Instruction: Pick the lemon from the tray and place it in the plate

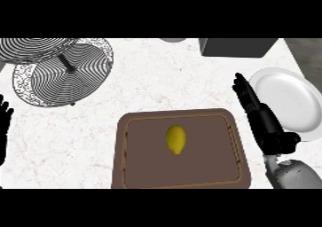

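A yellow lemon lies near the middle of a brown tray at the front of the marble counter. A white plate sits at the right edge of the counter. My right hand is open, fingers straight and pointing away, in the gap between the tray's right side and the plate, touching neither the lemon nor anything else. My left hand rests open at the view's left edge, fingers up.
A tiered wire basket stand occupies the back left. A dark grey box stands at the back right, and a grey round object shows at the back edge. The counter ends just right of the plate.
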Motion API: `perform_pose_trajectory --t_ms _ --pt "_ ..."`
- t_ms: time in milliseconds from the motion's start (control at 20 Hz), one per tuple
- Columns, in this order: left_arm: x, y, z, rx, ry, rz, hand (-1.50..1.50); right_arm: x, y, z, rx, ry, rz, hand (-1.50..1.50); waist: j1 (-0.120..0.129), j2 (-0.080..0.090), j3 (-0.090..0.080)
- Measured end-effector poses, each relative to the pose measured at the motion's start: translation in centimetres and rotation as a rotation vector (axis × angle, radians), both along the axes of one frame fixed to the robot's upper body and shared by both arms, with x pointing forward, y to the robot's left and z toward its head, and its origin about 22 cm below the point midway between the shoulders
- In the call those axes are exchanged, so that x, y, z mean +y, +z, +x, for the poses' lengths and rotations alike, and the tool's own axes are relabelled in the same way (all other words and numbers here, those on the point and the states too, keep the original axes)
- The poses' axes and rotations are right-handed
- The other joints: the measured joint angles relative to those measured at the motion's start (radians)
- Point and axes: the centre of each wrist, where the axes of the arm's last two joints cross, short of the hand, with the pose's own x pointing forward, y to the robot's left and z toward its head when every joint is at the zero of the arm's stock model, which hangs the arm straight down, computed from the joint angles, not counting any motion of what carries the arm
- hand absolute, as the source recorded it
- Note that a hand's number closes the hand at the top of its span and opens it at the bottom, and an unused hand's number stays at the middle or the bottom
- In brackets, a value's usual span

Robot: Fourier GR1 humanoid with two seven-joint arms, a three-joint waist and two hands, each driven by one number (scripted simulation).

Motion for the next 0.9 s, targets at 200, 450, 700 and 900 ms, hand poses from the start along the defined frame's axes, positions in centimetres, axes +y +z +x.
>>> perform_pose_trajectory --t_ms 200,450,700,900 --pt "-0.3 -0.3 -0.3 -0.018 -0.086 0.076 0.0 2.6 1.2 0.3 -0.041 -0.105 0.21 -1.5 -0.007 0.005 0.028" --pt "-0.9 -1.0 -1.1 -0.012 -0.232 0.198 0.0 3.6 0.8 0.0 -0.1 -0.443 0.332 -1.5 -0.037 0.003 0.036" --pt "-1.6 -2.4 -1.9 -0.004 -0.316 0.234 0.0 6.5 0.9 -2.0 -0.256 -0.739 0.379 -1.5 -0.028 0.002 0.041" --pt "-2.0 -3.6 -2.4 -0.009 -0.354 0.249 0.0 10.1 1.3 -5.2 -0.319 -0.804 0.397 -1.5 -0.016 0.003 0.043"
